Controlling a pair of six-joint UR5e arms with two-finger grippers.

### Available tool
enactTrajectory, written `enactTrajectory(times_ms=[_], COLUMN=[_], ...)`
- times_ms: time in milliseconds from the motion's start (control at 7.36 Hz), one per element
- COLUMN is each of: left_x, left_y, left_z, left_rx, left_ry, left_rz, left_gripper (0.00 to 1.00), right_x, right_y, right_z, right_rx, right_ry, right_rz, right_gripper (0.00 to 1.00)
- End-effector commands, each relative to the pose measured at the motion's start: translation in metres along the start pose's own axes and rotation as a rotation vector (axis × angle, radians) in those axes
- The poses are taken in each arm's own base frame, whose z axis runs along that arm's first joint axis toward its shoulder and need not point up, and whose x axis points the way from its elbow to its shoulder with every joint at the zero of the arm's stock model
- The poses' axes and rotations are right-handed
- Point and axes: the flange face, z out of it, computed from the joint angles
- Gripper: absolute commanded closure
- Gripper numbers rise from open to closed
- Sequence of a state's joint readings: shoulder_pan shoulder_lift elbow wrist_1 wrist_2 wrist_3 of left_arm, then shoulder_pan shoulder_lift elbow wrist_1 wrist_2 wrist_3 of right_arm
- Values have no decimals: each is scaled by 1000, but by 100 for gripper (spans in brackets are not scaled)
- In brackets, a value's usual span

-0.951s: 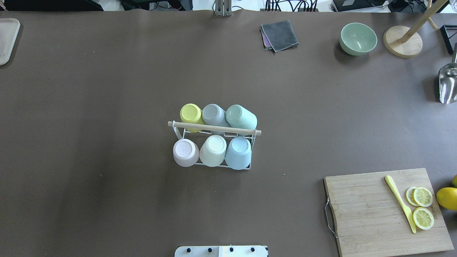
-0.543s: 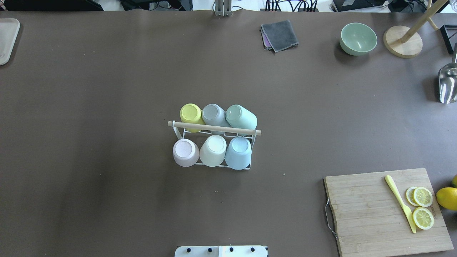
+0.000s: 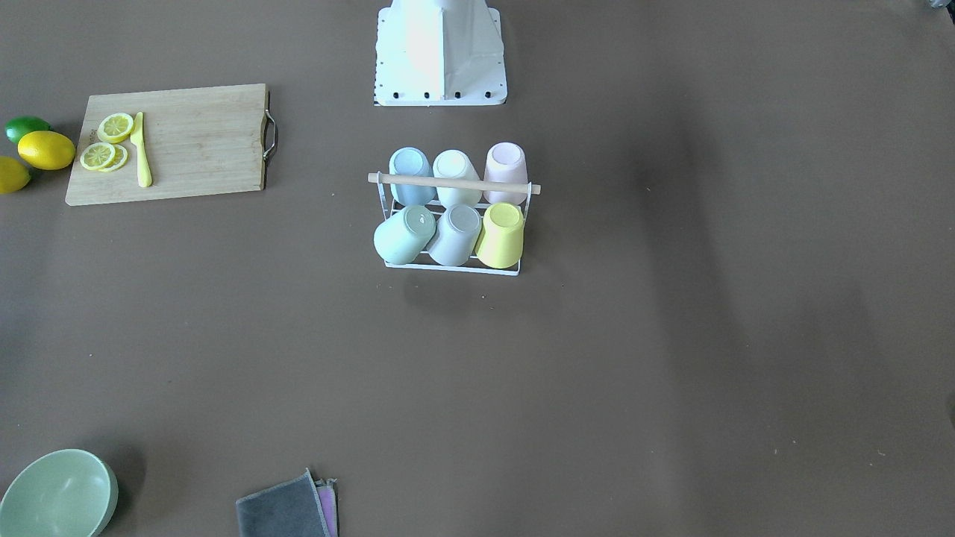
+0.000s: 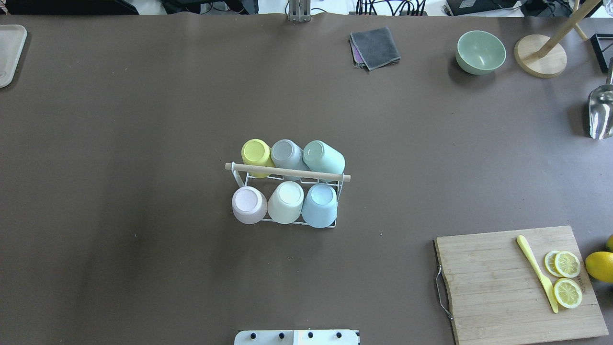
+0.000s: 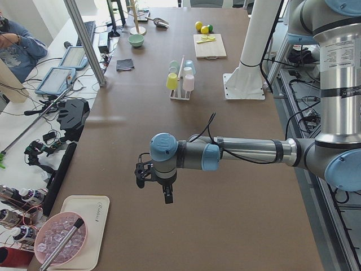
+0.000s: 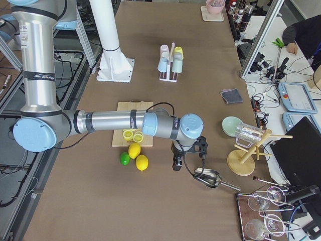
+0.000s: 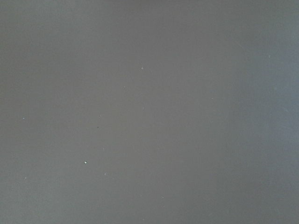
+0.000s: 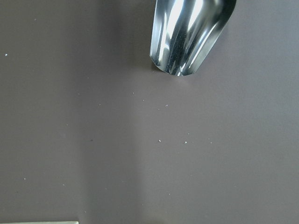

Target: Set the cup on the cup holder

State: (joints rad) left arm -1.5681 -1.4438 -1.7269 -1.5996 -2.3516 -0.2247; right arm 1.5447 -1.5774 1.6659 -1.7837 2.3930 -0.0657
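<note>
the cup holder (image 4: 287,172), a small white wire rack with a light wooden rod across its top, stands near the middle of the brown counter (image 4: 143,120), in front of the robot's white base (image 3: 440,60). six pastel cups sit upside down on its prongs in two rows of three, bottoms up and leaning outward from the rod. in the row nearer the robot are the pink cup (image 4: 248,205), the cream cup (image 4: 286,201) and the blue cup (image 4: 320,204). in the far row are the yellow cup (image 4: 256,153), the grey cup (image 4: 286,154) and the mint cup (image 4: 325,157), which tips furthest to the side. both arms are stretched out low over opposite ends of the counter, well apart from the rack. the left hand (image 5: 156,186) hangs with its fingers pointing down above bare counter, near a white tray (image 5: 96,212) that carries a pink bowl (image 5: 59,243); its wrist camera shows plain brown surface. the right hand (image 6: 188,159) also points down, just beside a metal scoop (image 6: 208,176) and near the lemons (image 6: 134,149) and a wooden cutting board (image 4: 493,287); its wrist camera shows the scoop's mouth at the top of the frame. whether either hand is clenched or released cannot be told from these side views.
</note>
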Motion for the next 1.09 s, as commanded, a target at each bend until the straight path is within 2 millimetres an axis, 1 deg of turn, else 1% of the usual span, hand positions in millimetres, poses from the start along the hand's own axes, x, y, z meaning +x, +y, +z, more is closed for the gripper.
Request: enactTrajectory(times_ms=[0,272,951], left_x=[1,4,5], left_y=[-2,-4,-4], left_z=[1,0,1], left_rx=[2,7,6], left_ry=[-23,-32,-33], left_rz=[2,9,10], left_gripper=[1,1,1], right_x=[0,1,1], right_y=[0,0,0], right_z=[0,1,1], right_rx=[-1,-2,-2], right_ry=[0,0,-2], right_rz=[2,5,5], right_gripper=[0,0,0])
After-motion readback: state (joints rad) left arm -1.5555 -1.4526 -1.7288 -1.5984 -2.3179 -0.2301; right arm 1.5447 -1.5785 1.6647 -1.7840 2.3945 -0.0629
